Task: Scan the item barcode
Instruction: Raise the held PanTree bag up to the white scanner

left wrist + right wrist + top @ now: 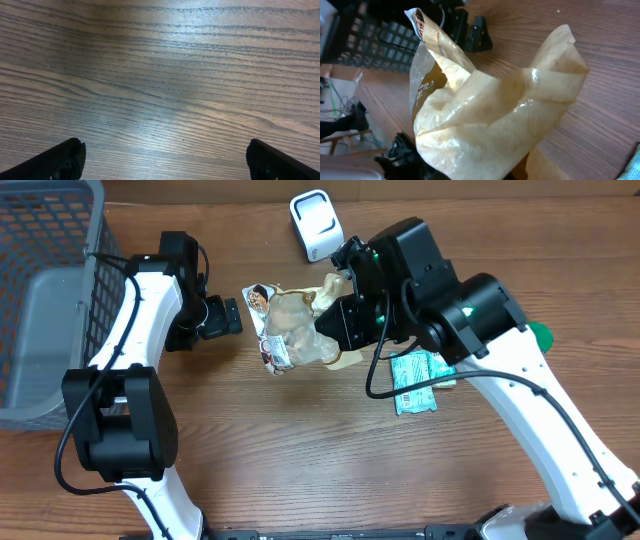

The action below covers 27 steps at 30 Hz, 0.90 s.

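Since the wooden surface [300, 470] carries everything, its layout goes some way to explain the poses. The grey basket [40, 310] sits at the far left edge, likely where checked goods go, well apart from the action. The right arm [480, 320] reaches in toward the middle. The left arm [140, 290] stands off beside it, probably so that it does not shadow the wrapper.

The snack bag [298, 330], a crinkled tan wrapper with printed ends, is the task's thing. It hangs mid-scene between the two arms, seemingly raised off the surface, near the white device [316, 225] that I take for the scanner. Holding the bag up by one edge leaves its faces free to be turned toward that device, though I cannot tell where the barcode sits. A teal packet [415, 380] lies flat under the right arm, apparently waiting its turn or already done.

The right fingers [340, 330] are clamped tight on the bag's edge. The left fingers [55, 161] stand spread wide over bare wood, holding nothing.
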Tool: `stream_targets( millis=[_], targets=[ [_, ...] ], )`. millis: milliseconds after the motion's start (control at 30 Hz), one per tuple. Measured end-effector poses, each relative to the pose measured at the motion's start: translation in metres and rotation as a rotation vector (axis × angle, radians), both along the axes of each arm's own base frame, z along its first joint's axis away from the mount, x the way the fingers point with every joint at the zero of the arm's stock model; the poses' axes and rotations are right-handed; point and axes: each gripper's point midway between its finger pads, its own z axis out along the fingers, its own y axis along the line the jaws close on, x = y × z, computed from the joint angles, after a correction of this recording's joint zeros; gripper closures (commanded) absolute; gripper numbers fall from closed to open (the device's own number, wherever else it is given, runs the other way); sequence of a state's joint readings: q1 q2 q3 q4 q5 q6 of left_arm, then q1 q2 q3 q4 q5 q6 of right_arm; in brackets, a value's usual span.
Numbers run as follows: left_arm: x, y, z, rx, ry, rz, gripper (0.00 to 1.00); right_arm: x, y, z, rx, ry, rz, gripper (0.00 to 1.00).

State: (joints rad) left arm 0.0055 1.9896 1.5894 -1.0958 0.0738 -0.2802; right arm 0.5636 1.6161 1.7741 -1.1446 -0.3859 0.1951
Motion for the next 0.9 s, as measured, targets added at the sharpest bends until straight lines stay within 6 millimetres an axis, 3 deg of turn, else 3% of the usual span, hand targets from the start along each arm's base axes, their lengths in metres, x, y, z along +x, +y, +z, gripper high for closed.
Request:
stream_targets(
  millis=[200,467,733,900],
  targets=[
    [0.0,0.0,0.0,0.0,0.0,0.0,0.01,0.013,0.002,-0.027,-0.09,-0.001,-0.005,0.96],
    [0.0,0.0,0.0,0.0,0.0,0.0,0.01,0.018,0.018,-0.048,-0.246,-0.109,0.009,0.96],
    [0.0,0.0,0.0,0.0,0.0,0.0,0.0,0.033,0.028,-0.047,-0.38,-0.305,0.024,0.96],
    [0.0,0.0,0.0,0.0,0.0,0.0,0.01,0.049,0.03,-0.036,-0.483,-0.478,0.049,0.96]
  ],
)
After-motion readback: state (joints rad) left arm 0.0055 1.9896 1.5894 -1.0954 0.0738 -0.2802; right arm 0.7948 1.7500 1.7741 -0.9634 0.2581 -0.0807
